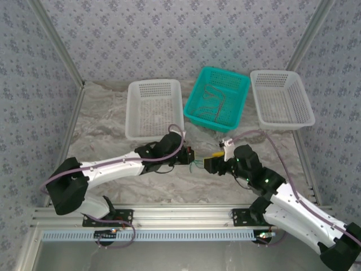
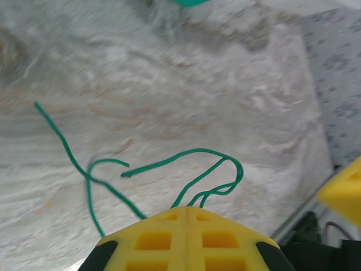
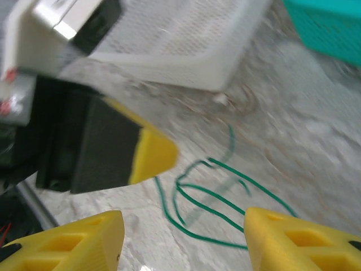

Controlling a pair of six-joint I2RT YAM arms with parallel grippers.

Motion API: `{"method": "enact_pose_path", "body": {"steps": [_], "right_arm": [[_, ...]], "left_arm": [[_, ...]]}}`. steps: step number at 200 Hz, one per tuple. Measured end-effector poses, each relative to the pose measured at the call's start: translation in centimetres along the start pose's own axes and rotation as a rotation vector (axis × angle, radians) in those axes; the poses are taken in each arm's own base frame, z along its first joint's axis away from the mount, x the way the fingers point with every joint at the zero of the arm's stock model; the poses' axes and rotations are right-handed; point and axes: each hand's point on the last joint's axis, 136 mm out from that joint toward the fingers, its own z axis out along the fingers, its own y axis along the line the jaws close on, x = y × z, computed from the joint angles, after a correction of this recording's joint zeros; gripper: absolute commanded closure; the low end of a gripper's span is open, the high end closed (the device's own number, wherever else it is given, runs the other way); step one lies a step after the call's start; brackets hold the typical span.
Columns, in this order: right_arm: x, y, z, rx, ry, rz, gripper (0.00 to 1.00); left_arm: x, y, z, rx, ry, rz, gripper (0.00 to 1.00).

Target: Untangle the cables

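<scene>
Untangling is under way on one green cable (image 1: 197, 165), out over the marbled counter (image 1: 101, 124) just below centre of the top view, between my two wrists. The other cables (image 1: 217, 99), reddish and pale, sit in the teal basket (image 1: 193, 93) at top centre, with a white basket (image 1: 135, 113) to its left and another (image 1: 304, 107) to its right.

My left jaws are closed, the yellow fingertips (image 2: 169, 226) pressed together at the bottom of the left wrist view. The green cable (image 2: 169, 160) runs right into their seam, so I judge I have it pinched there. From that pinch it fans out in loops toward mid-frame, and one strand crosses another at lower left.

My right jaws are partly open and holding nothing. Their fingertips (image 3: 73, 243) sit at the bottom corners of the right wrist view, and the green cable (image 3: 248, 183) hangs looped in the air between and beyond them.

The step, as I read it, is to hold one end and take a second grip. Next I need the right jaws lower, over a single free strand and not the whole loop, then closed and drawn away from the left. It's thin wire, so it slips easily.
</scene>
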Motion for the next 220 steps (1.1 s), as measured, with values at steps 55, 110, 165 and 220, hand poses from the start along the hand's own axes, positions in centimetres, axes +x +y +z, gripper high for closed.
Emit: {"method": "enact_pose_path", "body": {"steps": [55,110,165,220], "right_arm": [[1.8,1.7,1.5,-0.098,-0.1,-0.302,0.4],[0.3,2.1,2.2,-0.108,-0.212,-0.409,0.64],[-0.1,2.4,3.2,-0.125,-0.226,-0.431,0.91],[0.0,2.1,3.6,-0.122,-0.218,-0.423,0.79]], "left_arm": [[-1.6,-2.6,-1.7,0.072,-0.036,0.019,1.0],[-1.4,-2.9,-1.8,0.082,-0.018,0.02,1.0],[-1.3,-3.2,-1.9,0.092,-0.009,0.021,1.0],[-1.4,-2.9,-2.0,0.084,-0.012,0.016,1.0]]}}
